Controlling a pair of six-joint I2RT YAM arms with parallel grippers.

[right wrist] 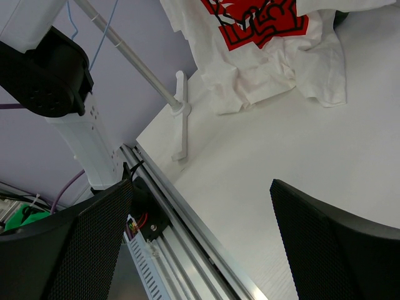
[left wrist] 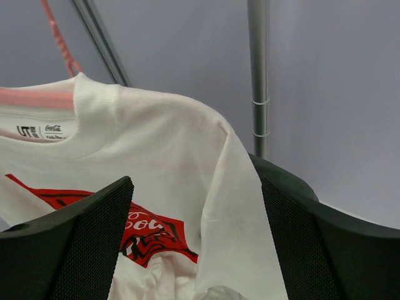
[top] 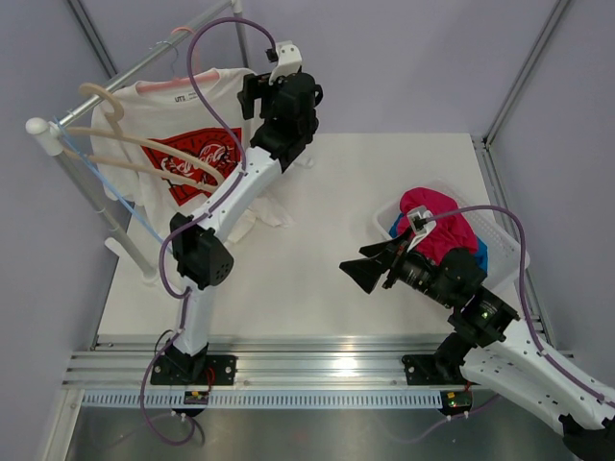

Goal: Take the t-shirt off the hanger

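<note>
The white t-shirt [top: 168, 113] with a red graphic hangs on the salmon-pink hanger [top: 161, 84] on the rail at the back left, and its hem lies bunched on the table. My left gripper [top: 253, 96] is open at the shirt's right shoulder. In the left wrist view the left gripper [left wrist: 197, 194] has its jaws on either side of the shirt's shoulder and sleeve [left wrist: 231, 187], and the hanger [left wrist: 37, 98] shows inside the collar. My right gripper [top: 361, 274] is open and empty above the table's middle, far from the shirt. The right wrist view shows the right gripper [right wrist: 200, 212] and the shirt's hem [right wrist: 262, 56].
A thick beige hanger [top: 104, 108] and a thin light-blue wire hanger [top: 96, 178] hang on the same rail [top: 144, 62]. The rack's foot [top: 130, 254] stands on the table's left side. A white basket [top: 504, 245] with a magenta garment [top: 437, 221] is at the right.
</note>
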